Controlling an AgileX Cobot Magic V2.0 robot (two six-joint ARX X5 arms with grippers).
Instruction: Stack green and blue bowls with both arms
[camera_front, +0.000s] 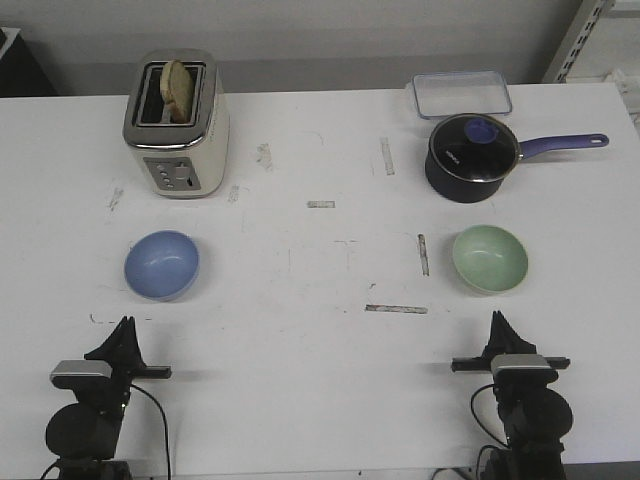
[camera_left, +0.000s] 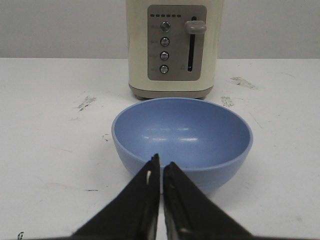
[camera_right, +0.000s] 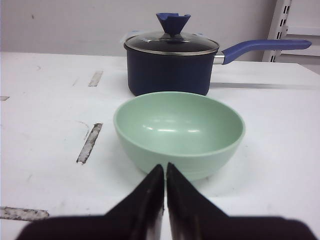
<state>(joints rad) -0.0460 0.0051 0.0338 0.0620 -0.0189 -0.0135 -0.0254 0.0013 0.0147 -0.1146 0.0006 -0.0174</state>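
Both arms parked at the near edge, bowls untouched and well apart

The blue bowl (camera_front: 161, 264) sits toward the counter's left edge, in front of the toaster (camera_front: 177, 125); the green bowl (camera_front: 490, 258) sits toward the right edge, in front of the saucepan (camera_front: 470, 156). The left gripper (camera_front: 124, 328) and right gripper (camera_front: 497, 323) each point at their own bowl from the near edge, jaws pressed together with only a hairline between the tips, holding nothing. To do the pickup well, I judge each gripper should spread its jaws before it advances, then straddle the near rim, one finger inside and one outside. One bowl should be lifted clear and lowered centred into the other, since equal-sized bowls nest only when aligned.
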